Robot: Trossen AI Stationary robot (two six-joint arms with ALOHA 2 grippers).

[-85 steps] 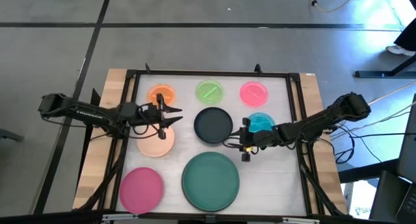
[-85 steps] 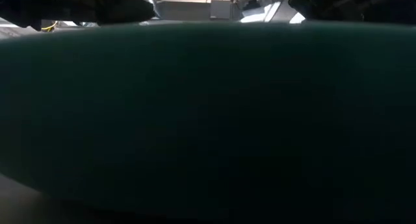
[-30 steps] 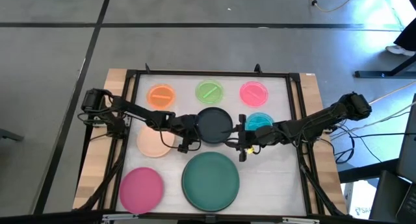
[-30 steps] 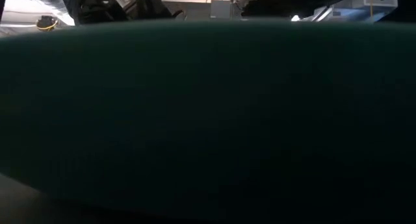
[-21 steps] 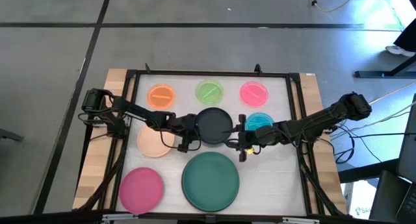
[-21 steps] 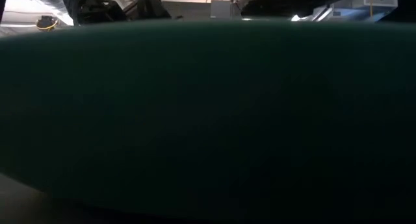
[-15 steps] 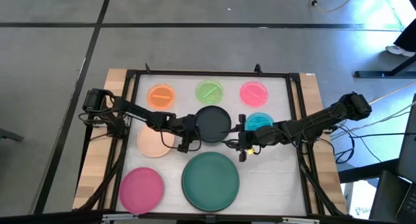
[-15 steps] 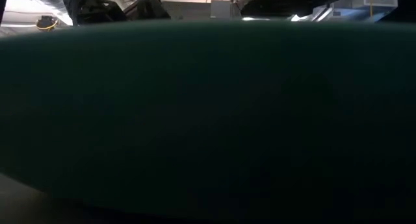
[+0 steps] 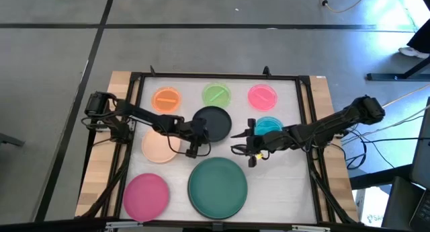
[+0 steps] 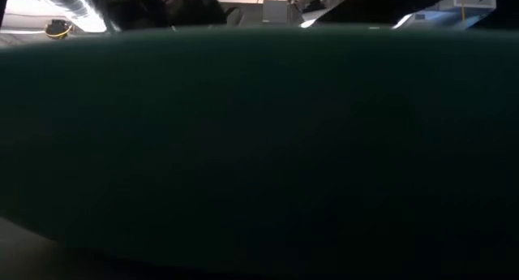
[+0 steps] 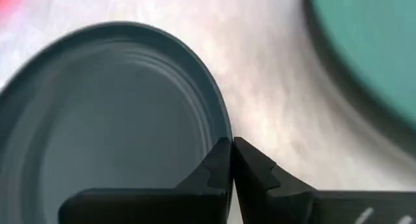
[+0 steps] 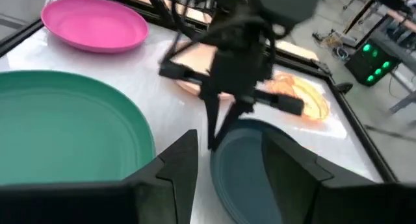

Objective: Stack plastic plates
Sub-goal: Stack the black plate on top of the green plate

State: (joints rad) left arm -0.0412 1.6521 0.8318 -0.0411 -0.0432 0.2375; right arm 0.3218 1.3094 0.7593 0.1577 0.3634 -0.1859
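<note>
Left wrist view: left gripper [image 11: 231,160] pinched closed on rim of medium round black plastic plate [image 9: 211,123]. Right gripper [image 9: 236,142], fingers spread, empty, just beside plate. Large dark green plate [image 9: 217,186] nearest; white tabletop [image 9: 285,191]; grey floor [image 9: 201,37] beyond.

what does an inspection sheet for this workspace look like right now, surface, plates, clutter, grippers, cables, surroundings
surface: white table top inside a black frame on wood.
job's things: eight plates seen, none stacked: orange, green, pink, teal, black plate, peach, magenta, dark green.
clutter: nothing seen.
grippers: left gripper pinches the black plate's rim; right gripper is open beside that plate, holding nothing.
cables: loose cables hang off the table's right side.
surroundings: grey floor; low view blocked by the dark green plate.
</note>
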